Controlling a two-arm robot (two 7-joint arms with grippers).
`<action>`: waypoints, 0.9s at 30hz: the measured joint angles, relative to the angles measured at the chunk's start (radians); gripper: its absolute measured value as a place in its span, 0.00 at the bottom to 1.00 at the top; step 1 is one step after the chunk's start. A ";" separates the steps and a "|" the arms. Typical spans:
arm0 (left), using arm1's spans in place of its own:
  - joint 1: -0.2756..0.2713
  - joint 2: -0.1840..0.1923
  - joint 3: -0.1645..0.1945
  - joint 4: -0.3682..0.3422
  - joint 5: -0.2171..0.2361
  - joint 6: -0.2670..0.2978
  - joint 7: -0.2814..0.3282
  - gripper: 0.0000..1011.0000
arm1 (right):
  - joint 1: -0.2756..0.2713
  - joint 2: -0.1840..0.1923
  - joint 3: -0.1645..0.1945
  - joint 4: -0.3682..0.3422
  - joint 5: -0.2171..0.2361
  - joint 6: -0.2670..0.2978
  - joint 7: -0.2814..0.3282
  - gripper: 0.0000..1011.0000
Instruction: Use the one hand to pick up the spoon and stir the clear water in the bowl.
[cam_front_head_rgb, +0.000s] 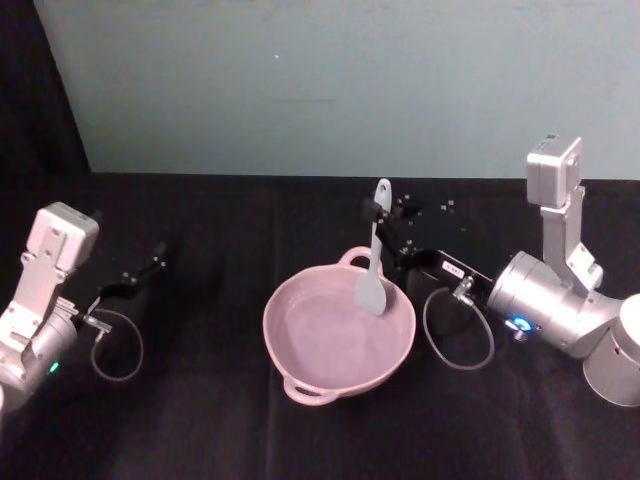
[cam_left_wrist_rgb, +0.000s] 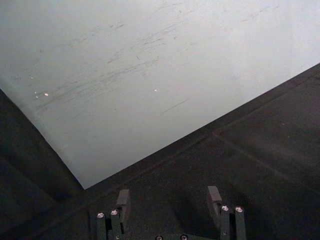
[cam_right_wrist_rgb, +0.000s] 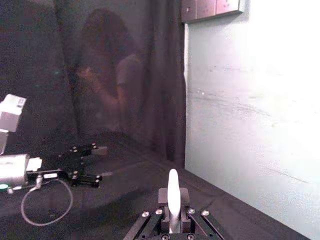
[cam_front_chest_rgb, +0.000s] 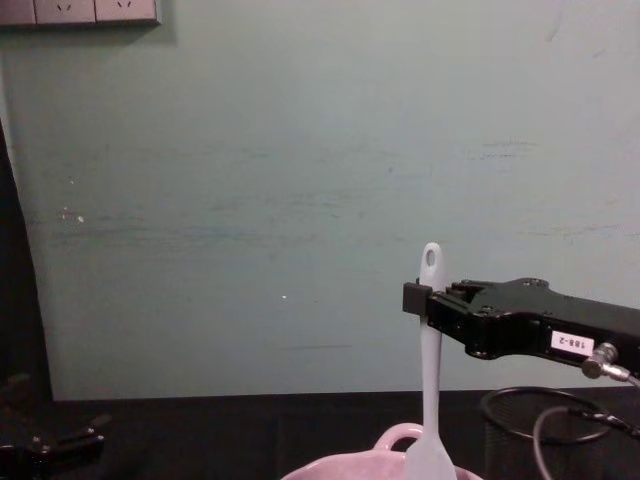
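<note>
A pale pink bowl (cam_front_head_rgb: 300, 345) with loop handles sits mid-table; its rim (cam_front_chest_rgb: 400, 438) peeks up in the chest view. The white spoon (cam_front_head_rgb: 375, 255) stands almost upright, its broad blade down inside the bowl near the far right rim. My right gripper (cam_front_head_rgb: 381, 212) is shut on the spoon's handle just below the oval hole, reaching in from the right; the chest view shows the same grip (cam_front_chest_rgb: 418, 298) and the right wrist view shows the handle (cam_right_wrist_rgb: 173, 197) rising between the fingers. My left gripper (cam_front_head_rgb: 158, 255) is parked at the left, open (cam_left_wrist_rgb: 170, 200), with nothing between its fingers.
A black wire-mesh cup (cam_front_head_rgb: 440, 300) stands right of the bowl, under the right arm, with a cable loop (cam_front_head_rgb: 458, 330) beside it. A pale green wall (cam_front_head_rgb: 330, 80) bounds the black table at the back. A person shows dimly beyond a dark pane (cam_right_wrist_rgb: 120, 90).
</note>
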 joint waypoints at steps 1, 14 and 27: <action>0.000 0.000 0.000 0.000 0.000 0.000 0.000 0.99 | -0.006 0.005 0.000 -0.012 -0.002 0.003 0.000 0.11; 0.000 0.000 0.000 0.000 0.000 0.000 0.000 0.99 | -0.039 0.004 -0.050 -0.081 -0.019 0.015 0.024 0.11; 0.000 0.000 0.000 0.000 0.000 0.000 0.000 0.99 | 0.021 -0.065 -0.109 -0.024 -0.033 0.001 0.044 0.11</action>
